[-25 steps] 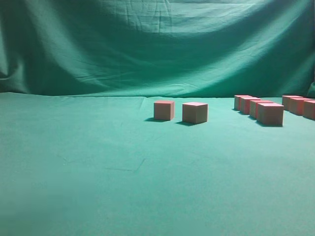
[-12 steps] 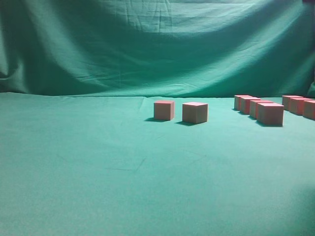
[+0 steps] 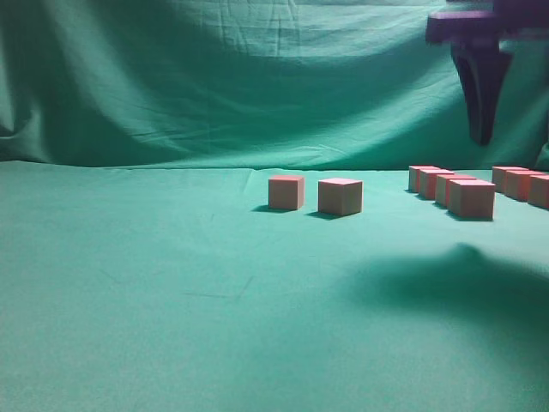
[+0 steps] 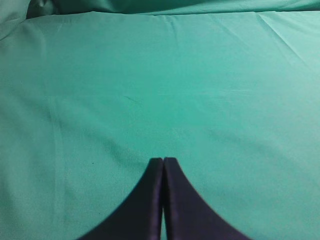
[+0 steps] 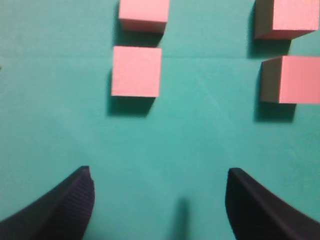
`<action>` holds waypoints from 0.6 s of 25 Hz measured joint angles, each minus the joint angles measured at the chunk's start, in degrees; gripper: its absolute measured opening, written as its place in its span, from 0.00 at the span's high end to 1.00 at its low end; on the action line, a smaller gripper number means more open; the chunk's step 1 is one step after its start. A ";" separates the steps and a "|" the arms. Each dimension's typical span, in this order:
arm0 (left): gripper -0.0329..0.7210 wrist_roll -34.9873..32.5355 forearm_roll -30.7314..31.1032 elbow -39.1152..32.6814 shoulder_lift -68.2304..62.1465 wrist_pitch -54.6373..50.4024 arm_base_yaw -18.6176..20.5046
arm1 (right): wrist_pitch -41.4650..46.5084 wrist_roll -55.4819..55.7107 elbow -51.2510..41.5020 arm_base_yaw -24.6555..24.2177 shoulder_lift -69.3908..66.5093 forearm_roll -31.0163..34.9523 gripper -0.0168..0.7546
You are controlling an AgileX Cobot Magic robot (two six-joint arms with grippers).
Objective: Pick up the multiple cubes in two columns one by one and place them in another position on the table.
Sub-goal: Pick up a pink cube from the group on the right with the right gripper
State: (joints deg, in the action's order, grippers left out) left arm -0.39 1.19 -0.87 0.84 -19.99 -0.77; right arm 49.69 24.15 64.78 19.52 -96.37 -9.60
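In your exterior view, the right pincer (image 3: pixel 480 129) hangs at 1 o'clock, high above the green-draped bench (image 3: pixel 171 292), its dark fingers pointing down; from this angle you cannot tell how they stand. Below it, at 3 o'clock, a column of pink-topped cubes (image 3: pixel 450 190) runs away from you, its nearest cube (image 3: pixel 471 198) in front. A second column (image 3: pixel 521 184) sits just to the right, cut off by the frame edge. Near the middle stand two separate cubes, one (image 3: pixel 286 192) at left and a closer one (image 3: pixel 340 196) beside it, apart from each other. A broad shadow lies on the cloth at 4 o'clock.

In your left wrist view, the left pincer (image 4: pixel 163 165) sits at 6 o'clock with its two dark fingers pressed together, holding nothing, over bare green cloth.

In your right wrist view, the right pincer's fingers (image 5: pixel 65 205) are spread wide at 7 and 5 o'clock, empty. Pink cubes lie ahead: one (image 5: pixel 136 71) at 11 o'clock with another (image 5: pixel 143 15) just beyond it, and two more at 1 and 2 o'clock (image 5: pixel 292 79).
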 joint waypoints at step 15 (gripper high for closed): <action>0.96 0.00 0.00 0.00 0.00 0.00 0.00 | -9.30 -1.68 6.83 -2.35 -11.06 2.09 0.28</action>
State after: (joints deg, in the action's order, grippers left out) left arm -0.39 1.19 -0.87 0.84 -19.99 -0.77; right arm 40.39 22.47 71.61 17.16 -107.43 -7.50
